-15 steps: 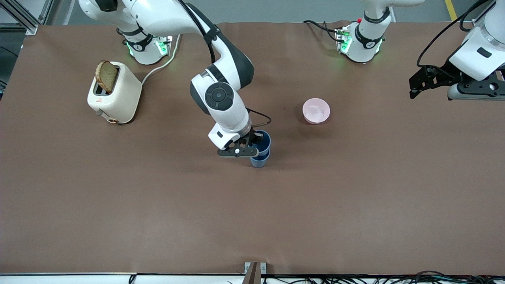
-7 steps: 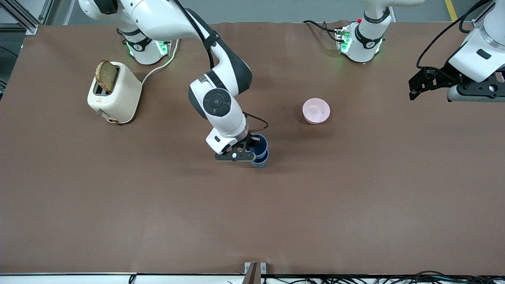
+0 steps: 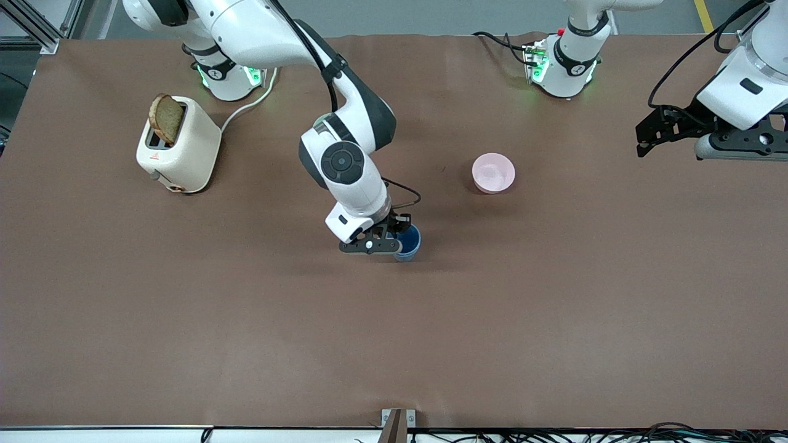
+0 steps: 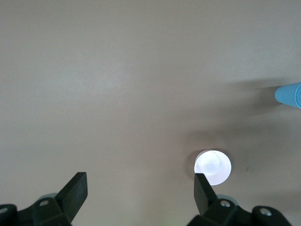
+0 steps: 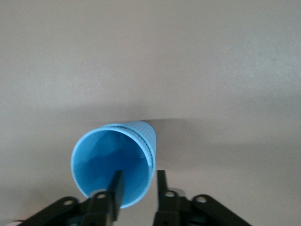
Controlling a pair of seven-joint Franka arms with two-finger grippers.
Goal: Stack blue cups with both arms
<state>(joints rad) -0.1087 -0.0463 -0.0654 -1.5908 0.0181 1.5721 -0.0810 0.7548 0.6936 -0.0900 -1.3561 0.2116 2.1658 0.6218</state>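
The two blue cups (image 3: 411, 244) stand nested as one stack near the middle of the table. My right gripper (image 3: 399, 237) is right at the stack's rim. In the right wrist view the cups (image 5: 110, 153) fill the lower part, and the double rim line shows one inside the other. My right gripper (image 5: 139, 174) straddles the cup wall, one finger inside and one outside, with a visible gap to the wall. My left gripper (image 3: 643, 134) waits open and empty, up in the air over the left arm's end of the table. Its wrist view (image 4: 139, 188) shows only table between its fingers.
A pink bowl (image 3: 493, 173) sits farther from the front camera than the cups, toward the left arm's end; it also shows in the left wrist view (image 4: 213, 167). A cream toaster (image 3: 178, 147) holding a bread slice (image 3: 166, 118) stands near the right arm's base.
My right gripper has lowered the upper blue cup down into the lower one, so the stack stands shorter. The left arm has barely shifted.
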